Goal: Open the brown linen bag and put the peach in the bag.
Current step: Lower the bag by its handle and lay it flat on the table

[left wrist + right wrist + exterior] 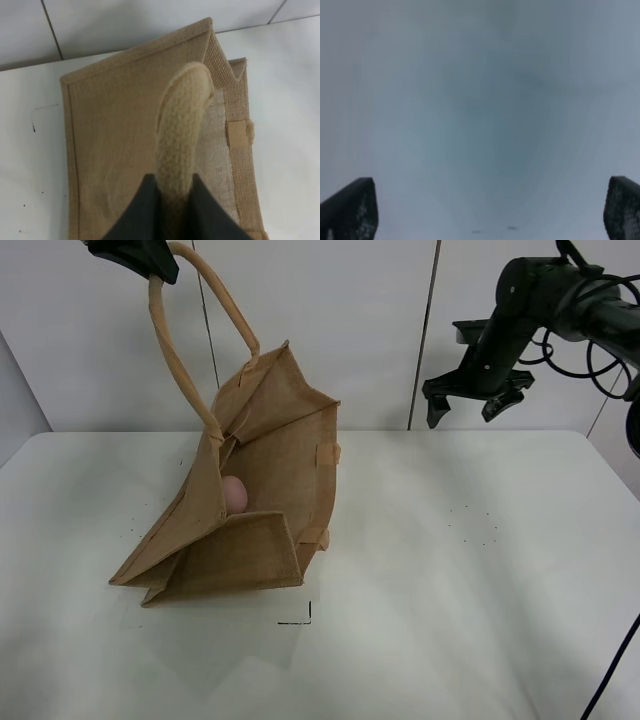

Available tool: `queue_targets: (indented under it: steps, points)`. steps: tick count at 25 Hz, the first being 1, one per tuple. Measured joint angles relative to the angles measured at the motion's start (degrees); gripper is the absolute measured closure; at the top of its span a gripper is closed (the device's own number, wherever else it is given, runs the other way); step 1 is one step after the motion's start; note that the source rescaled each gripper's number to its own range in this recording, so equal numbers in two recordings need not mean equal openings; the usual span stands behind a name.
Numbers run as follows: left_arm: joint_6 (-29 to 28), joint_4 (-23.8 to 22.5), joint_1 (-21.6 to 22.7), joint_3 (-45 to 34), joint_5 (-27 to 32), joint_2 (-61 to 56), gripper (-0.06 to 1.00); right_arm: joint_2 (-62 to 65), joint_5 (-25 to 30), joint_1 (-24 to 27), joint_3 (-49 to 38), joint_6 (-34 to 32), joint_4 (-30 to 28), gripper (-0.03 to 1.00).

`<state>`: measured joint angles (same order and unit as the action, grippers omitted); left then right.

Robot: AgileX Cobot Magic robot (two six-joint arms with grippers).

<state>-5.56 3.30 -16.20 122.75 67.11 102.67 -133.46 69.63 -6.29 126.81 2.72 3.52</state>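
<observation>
Resting on the table (450,620), the brown linen bag (275,455) leans open with the peach (234,493) already inside. Behind and above, the left gripper (155,265) pinches one handle (175,365); farther right, the right gripper (465,405) hangs wide, empty, well apart from the bag.

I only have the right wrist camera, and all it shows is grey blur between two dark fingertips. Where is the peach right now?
Observer: The peach sits inside the brown linen bag, visible through its open mouth in the high view.
Operator: Is the bag standing by itself?
Observer: No. The left gripper is shut on the handle and holds it up, while the bag's lower end rests on the table.
Operator: And my gripper?
Observer: The right gripper is open and empty, up in the air to the right of the bag and apart from it.
</observation>
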Motion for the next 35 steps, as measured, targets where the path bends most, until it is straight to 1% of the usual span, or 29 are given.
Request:
queue_targets:
  steps: [3,7,11,15,21,32,33,35]
  points:
    - [0.0,0.0,0.0,0.0,0.0,0.0,0.94,0.0,0.0,2.4,0.0,0.0,-0.1,-0.03]
    - [0.0,0.0,0.0,0.0,0.0,0.0,0.94,0.3,0.1,2.9,-0.1,-0.4,0.0,-0.03]
    - [0.0,0.0,0.0,0.0,0.0,0.0,0.94,4.0,0.0,2.9,-5.1,-0.5,0.3,-0.03]
    - [0.1,0.0,0.0,0.0,0.0,0.0,0.94,13.9,-0.1,2.8,-16.6,-0.9,0.4,-0.03]
    - [0.2,0.0,0.0,0.0,0.0,0.0,0.94,33.1,0.0,2.8,-38.4,-0.9,0.4,-0.03]
    - [0.3,0.0,0.0,0.0,0.0,0.0,0.94,68.5,-0.1,2.8,-74.9,-0.9,0.4,-0.03]
    - [0.4,0.0,0.0,0.0,0.0,0.0,0.94,71.8,-0.4,2.8,-77.6,-0.9,0.4,-0.03]
    - [0.4,0.0,0.0,0.0,0.0,0.0,0.94,78.3,-2.7,2.8,-84.0,-0.9,0.3,-0.03]
